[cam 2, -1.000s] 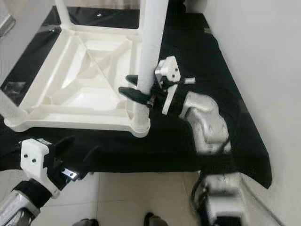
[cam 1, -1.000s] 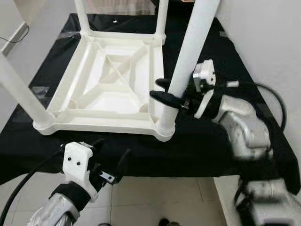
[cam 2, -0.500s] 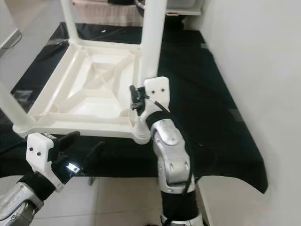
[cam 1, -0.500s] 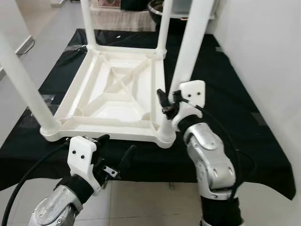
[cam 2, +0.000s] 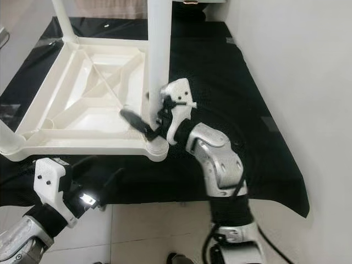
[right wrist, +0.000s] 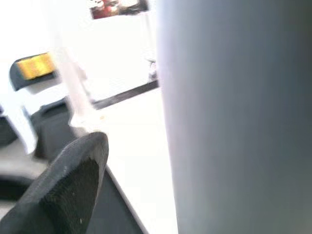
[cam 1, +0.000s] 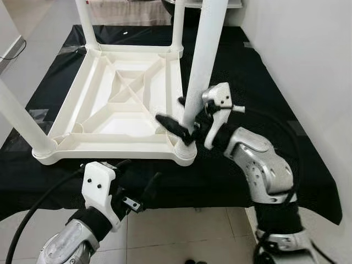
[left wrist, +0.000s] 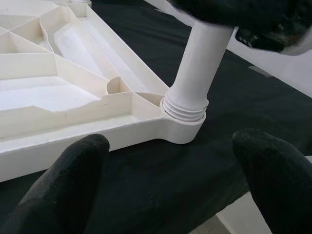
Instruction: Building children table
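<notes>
A white plastic children's table [cam 1: 126,104] lies upside down on a black cloth, its legs pointing up. My right gripper [cam 1: 170,109] reaches in from the right and straddles the near right leg [cam 1: 203,49] just above its socket [left wrist: 183,117]. It is open: one finger [cam 1: 171,125] lies in front of the leg, the other behind it. In the right wrist view a finger [right wrist: 73,185] stands apart from the leg [right wrist: 234,117]. My left gripper [cam 1: 137,179] hangs open below the table's front edge, empty, facing that corner.
The black cloth [cam 1: 258,71] covers a low platform that ends just in front of me, with tiled floor [cam 1: 181,231] below. A white wall [cam 1: 308,66] runs close on the right. Other legs stand at the near left [cam 1: 19,118], far left [cam 1: 85,22] and far right [cam 1: 177,25] corners.
My right wrist has swung from the leg's near side round to its right, fingers now pointing left across the leg. The head view has shifted. The left gripper has barely moved.
</notes>
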{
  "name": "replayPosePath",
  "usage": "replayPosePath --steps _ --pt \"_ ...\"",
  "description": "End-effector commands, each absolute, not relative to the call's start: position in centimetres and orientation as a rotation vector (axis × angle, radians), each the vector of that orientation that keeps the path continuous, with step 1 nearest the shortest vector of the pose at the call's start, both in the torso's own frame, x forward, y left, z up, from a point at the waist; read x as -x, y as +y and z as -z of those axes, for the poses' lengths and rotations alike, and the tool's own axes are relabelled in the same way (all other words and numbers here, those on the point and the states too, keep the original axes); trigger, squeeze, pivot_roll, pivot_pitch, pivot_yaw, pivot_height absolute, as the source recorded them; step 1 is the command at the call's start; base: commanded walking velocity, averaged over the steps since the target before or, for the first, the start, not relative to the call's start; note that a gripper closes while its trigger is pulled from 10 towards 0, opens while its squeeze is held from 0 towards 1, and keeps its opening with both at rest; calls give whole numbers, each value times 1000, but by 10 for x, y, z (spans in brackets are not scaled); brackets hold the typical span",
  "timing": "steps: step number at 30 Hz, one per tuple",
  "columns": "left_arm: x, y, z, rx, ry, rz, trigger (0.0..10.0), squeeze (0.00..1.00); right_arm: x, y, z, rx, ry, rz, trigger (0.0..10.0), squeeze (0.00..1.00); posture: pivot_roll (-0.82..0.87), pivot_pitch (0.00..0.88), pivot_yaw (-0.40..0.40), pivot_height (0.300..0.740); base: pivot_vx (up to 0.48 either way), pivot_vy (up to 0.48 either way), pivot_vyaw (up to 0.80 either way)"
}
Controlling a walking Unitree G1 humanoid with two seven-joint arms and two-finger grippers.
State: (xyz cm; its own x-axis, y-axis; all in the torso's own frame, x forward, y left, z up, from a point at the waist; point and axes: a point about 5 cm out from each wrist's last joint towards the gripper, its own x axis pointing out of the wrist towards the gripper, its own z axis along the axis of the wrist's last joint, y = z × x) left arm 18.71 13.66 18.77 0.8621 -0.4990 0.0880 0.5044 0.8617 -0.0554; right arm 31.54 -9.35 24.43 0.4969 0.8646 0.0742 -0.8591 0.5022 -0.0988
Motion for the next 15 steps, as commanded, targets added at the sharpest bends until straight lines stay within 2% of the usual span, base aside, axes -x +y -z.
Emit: replayPosePath --steps 1,3,11,12,14,15 --pt "-181 135 -187 78 -51 534 10000 0 -307 -84 -244 129 -111 -1314 10000 0 169 224 -84 740 0 0 0" --pt "-180 136 -189 73 -52 529 10000 0 -308 -83 -255 123 -141 -1396 10000 0 177 226 -86 740 0 0 0" --pt "-177 139 -192 66 -54 514 10000 0 -326 -88 -269 118 -172 -1408 10000 0 202 248 -89 740 0 0 0" --pt "-176 140 -192 61 -53 511 10000 0 -330 -90 -271 124 -173 -1417 7294 0 205 254 -86 740 0 0 0" --pt "-176 140 -192 61 -53 511 10000 0 -330 -90 -271 124 -173 -1417 7294 0 205 254 -86 740 0 0 0" --pt "-175 143 -193 56 -51 504 10000 0 -335 -98 -272 133 -160 -1463 0 0 209 259 -81 740 0 0 0"
